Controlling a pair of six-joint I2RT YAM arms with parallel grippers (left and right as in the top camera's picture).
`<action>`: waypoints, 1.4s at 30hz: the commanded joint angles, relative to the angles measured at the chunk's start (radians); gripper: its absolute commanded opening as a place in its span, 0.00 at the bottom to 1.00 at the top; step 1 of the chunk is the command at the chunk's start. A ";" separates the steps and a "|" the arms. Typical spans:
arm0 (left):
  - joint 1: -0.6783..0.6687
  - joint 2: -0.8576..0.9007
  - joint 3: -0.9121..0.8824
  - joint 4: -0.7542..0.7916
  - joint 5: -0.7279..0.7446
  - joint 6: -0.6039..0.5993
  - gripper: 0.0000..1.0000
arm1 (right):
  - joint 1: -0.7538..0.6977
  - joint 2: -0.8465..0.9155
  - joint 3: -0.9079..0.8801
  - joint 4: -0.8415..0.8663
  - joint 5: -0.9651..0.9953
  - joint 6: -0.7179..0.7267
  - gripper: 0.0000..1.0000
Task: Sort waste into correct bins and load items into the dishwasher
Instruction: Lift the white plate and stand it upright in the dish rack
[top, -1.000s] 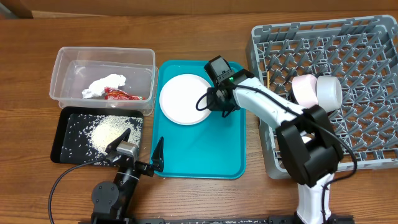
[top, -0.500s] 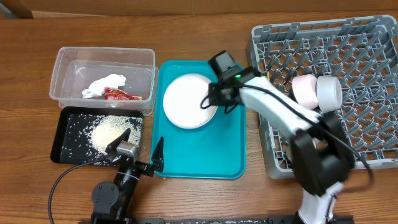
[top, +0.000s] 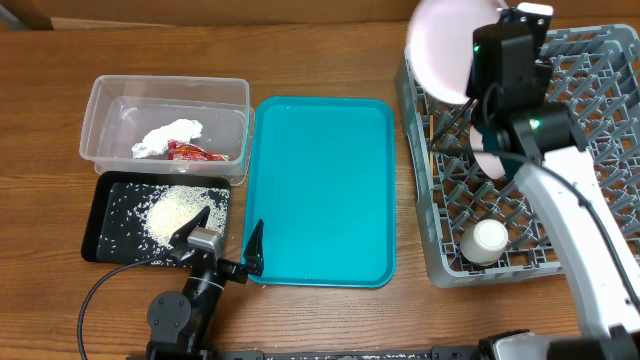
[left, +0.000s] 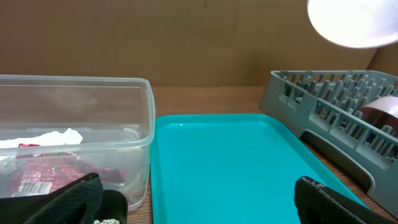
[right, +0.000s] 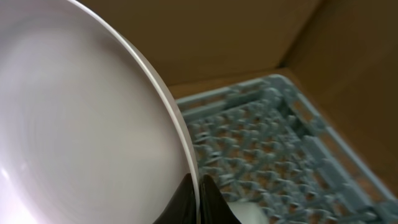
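My right gripper (top: 478, 72) is shut on the rim of the round white plate (top: 443, 45) and holds it tilted on edge, high over the far-left corner of the grey dish rack (top: 600, 120). The right wrist view shows the fingers (right: 199, 198) pinching the plate (right: 81, 124) above the rack (right: 273, 137). In the rack lie a pink bowl (top: 488, 160) and a white cup (top: 487, 241). The clear tub (top: 105, 100) holds the white tissue (top: 168, 136) and red wrapper (top: 195, 152). The black tray (top: 105, 232) holds the rice (top: 175, 210). My left gripper (top: 226, 246) is open and empty at the front.
The teal serving tray (top: 320, 190) lies between the bins and the rack with nothing on it. In the left wrist view it (left: 236, 168) fills the middle, with the tub (left: 81, 106) to the left and the rack (left: 323, 112) to the right.
My right gripper has lifted the plate off the teal tray and carried it up and right, over the rack. The white cup has not moved in the rack. The left arm has not moved.
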 joint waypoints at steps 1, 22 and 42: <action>0.006 -0.011 -0.007 0.004 0.008 -0.007 1.00 | -0.059 0.064 -0.005 0.022 0.120 -0.046 0.04; 0.006 -0.011 -0.007 0.004 0.008 -0.007 1.00 | -0.046 0.289 -0.004 0.084 0.169 -0.047 0.12; 0.006 -0.011 -0.007 0.004 0.008 -0.007 1.00 | 0.183 -0.067 -0.003 -0.099 -0.203 0.018 0.68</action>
